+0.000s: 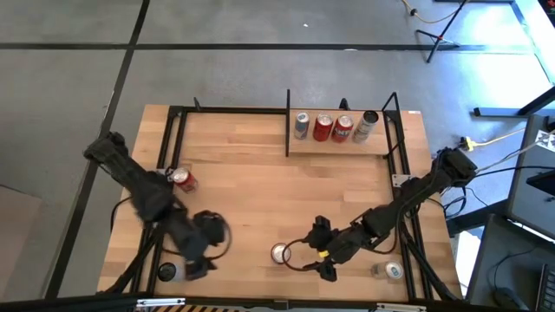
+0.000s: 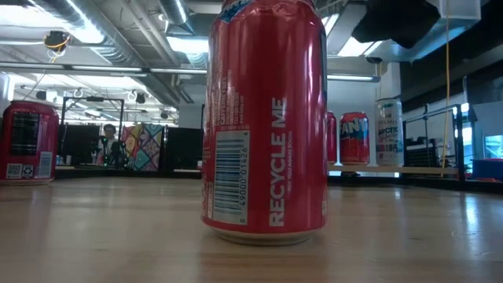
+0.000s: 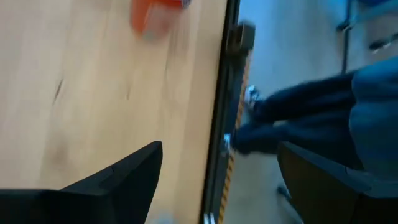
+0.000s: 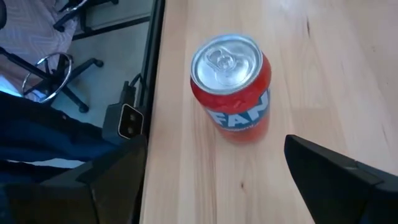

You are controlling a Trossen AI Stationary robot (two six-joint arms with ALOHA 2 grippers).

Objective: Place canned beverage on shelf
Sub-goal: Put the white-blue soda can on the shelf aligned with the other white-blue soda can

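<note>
Red can (image 2: 266, 118) fills the low view, standing upright on the tabletop (image 2: 118, 236), barcode and "RECYCLE ME" turned to the lens. Behind it, the shelf (image 2: 409, 168) is seen with more cans upright on it. Another red can (image 2: 30, 143) stands far off on the other side. Part of the right gripper is seen at the top right of this view.

High view: the right gripper (image 1: 316, 251) is found low near the table's front edge, fingers spread wide, nothing held. The nearest can (image 1: 280, 253) stands just ahead of its fingertips, apart from them, silver top up. The shelf (image 1: 338, 147) lies well apart from this gripper, at the table's far edge, with four cans in a row on it. One more can (image 1: 393, 270) stands behind the right gripper, near the front edge. The left gripper (image 1: 201, 251) is moving near the front edge, fingers apart, empty; a red can (image 1: 182, 179) stands well behind it beside the arm, and a dark round thing (image 1: 166, 271) sits close by.

Left wrist view: both dark fingers (image 3: 118, 183) are seen spread, nothing between them; a blurred red can (image 3: 155, 14) lies far ahead.

Right wrist view: an orange-red can (image 4: 231, 87) stands upright ahead of the wide-set fingers (image 4: 336, 174), untouched.
</note>
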